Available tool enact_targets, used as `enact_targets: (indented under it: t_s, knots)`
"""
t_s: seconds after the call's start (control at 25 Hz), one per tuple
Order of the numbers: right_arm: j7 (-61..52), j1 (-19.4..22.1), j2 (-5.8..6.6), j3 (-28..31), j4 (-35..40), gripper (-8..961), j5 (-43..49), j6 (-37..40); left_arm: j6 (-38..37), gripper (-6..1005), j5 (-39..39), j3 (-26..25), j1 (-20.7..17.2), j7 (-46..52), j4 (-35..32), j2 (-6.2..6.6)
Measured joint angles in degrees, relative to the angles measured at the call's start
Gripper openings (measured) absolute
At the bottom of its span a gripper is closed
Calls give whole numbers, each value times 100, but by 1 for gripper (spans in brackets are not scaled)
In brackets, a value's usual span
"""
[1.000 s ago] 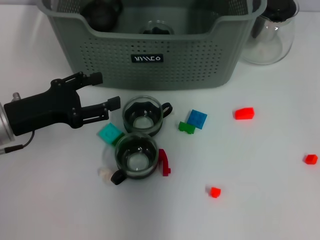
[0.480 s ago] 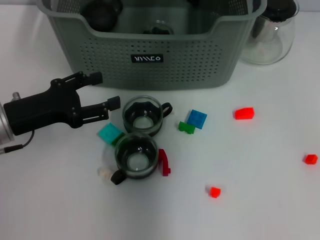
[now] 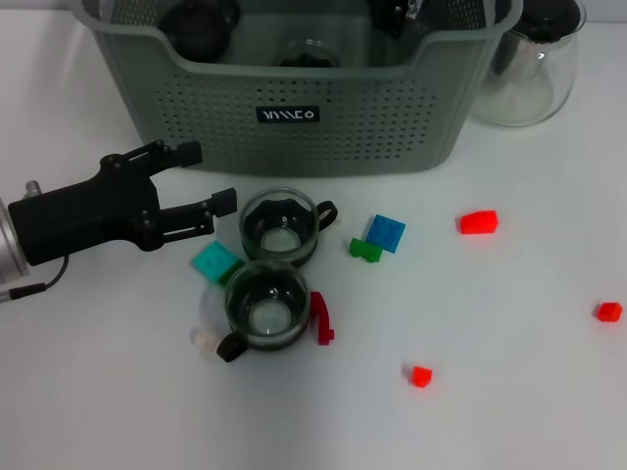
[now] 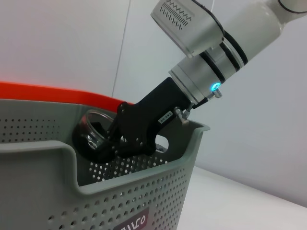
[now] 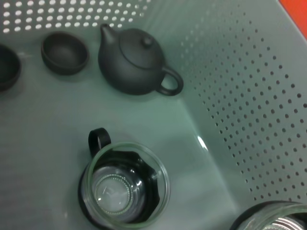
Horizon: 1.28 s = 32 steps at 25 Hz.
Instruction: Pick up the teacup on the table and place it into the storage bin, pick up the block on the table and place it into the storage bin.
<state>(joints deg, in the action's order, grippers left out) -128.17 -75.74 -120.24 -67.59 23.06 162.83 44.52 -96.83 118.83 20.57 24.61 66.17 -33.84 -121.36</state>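
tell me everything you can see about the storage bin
The storage bin is a large grey-green plastic basket with perforated walls, a rolled rim that dips into a cut-out handle at the front, and a small black label with a white logo. It stands upright at the far side of the white table. Inside lie a dark teapot, a small dark bowl and a glass teacup on its floor. The right gripper reaches inside, over the rim. A glass carafe stands beside it.

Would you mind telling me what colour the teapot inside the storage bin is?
The teapot is a matte dark grey, almost black; the right wrist view shows it best.
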Motion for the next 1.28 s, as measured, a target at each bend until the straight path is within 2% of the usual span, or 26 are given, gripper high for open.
enact_targets:
  t_s: [0.76, 1.0, 1.28]
  knots:
    - [-126, 15, -9, -130, 127, 218, 3, 177, -3, 860, 0, 0, -3, 1, 0, -1]
    - [-129, 32, -9, -131, 359, 378, -15, 266, -8, 859, 0, 0, -9, 1, 0, -1]
    - [-200, 473, 2, -88, 2192, 502, -512, 1015, -12, 859, 0, 0, -17, 4, -14, 5]
